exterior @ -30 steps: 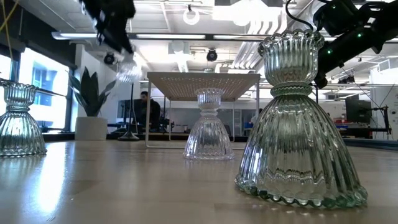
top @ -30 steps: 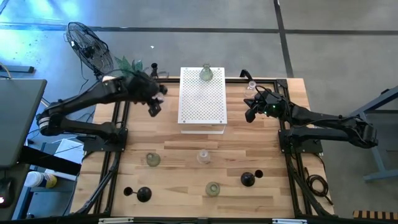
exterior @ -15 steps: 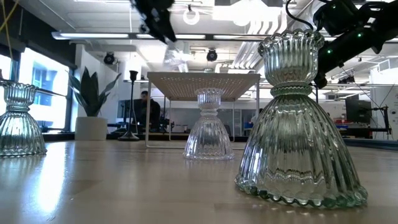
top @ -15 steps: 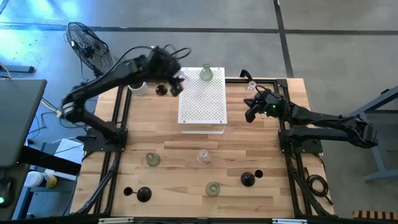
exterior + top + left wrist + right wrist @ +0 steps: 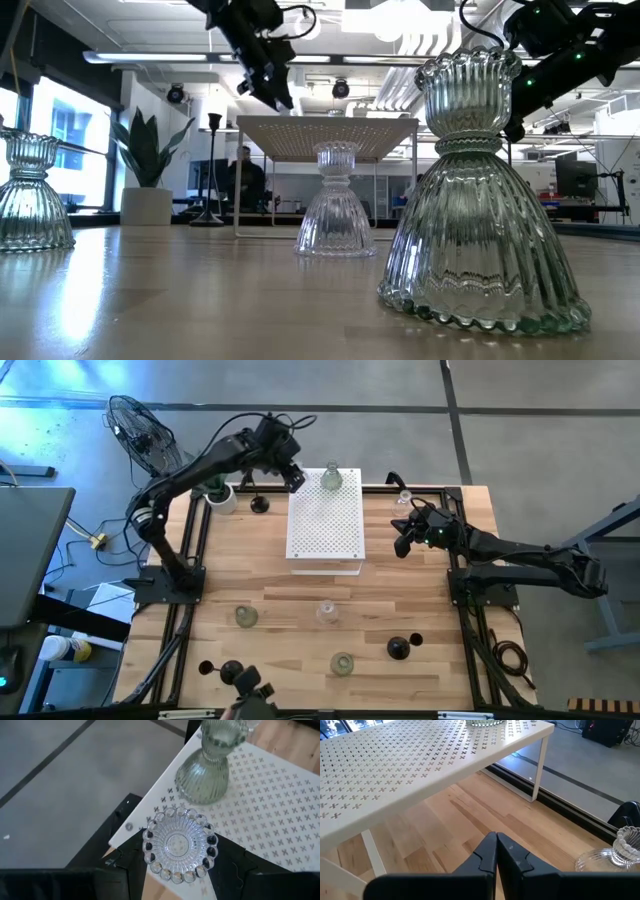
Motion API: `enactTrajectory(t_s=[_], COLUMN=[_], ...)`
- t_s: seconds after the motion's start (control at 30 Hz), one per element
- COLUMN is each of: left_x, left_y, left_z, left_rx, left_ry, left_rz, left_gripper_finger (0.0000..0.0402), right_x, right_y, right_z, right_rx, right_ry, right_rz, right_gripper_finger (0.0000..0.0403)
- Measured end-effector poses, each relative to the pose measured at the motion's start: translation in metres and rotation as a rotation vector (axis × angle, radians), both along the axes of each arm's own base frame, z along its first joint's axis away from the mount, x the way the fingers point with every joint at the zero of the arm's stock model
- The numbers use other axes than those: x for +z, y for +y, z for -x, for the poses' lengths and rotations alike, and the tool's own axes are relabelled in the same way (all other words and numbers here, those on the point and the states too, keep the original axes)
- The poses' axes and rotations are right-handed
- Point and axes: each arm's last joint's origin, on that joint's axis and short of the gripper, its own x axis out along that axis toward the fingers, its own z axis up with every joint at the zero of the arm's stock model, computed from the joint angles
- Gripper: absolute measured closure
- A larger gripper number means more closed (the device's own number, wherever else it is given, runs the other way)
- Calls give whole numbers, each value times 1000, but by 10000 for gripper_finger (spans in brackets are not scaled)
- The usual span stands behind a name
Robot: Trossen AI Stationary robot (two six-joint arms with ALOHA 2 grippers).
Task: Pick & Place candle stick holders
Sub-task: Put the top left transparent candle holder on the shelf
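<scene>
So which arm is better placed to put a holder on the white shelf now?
Left. Its claw already holds a clear holder at the shelf's far corner; the right claw is shut, empty, off to the side.

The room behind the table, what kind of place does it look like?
Probably an open-plan lab or office workshop: exposed ceiling with strip lights, a person at a desk in the background, and a wooden table set on a bare concrete floor.

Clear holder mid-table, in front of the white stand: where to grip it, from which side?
The holder stands upright, with a wide ribbed skirt and a narrow waist under the cup. Probably best: come straight down from above and pinch that waist. Nothing stands close beside it.
</scene>
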Motion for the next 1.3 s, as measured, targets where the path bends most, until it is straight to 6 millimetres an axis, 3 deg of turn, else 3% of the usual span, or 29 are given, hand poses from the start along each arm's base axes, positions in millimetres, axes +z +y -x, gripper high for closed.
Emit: enactTrajectory(t_s=[0.37, 0.57, 0.93, 1.3], left_x=[-2, -16, -16, -16], left_y=[8, 21, 20, 21], left_z=[-4, -5, -6, -6], left_rx=[-8, 16, 13, 38], left_ry=[-22, 14, 19, 31], left_rz=[-40, -14, -23, -43], left_gripper_finger=[238, 238, 237, 179], right_x=[0, 0, 0, 0], right_y=[0, 0, 0, 0], right_z=[0, 0, 0, 0], right_rx=[1, 5, 8, 7], right_ry=[0, -1, -1, -1], right_rz=[1, -2, -2, -2], right_gripper_finger=[402, 401, 402, 402])
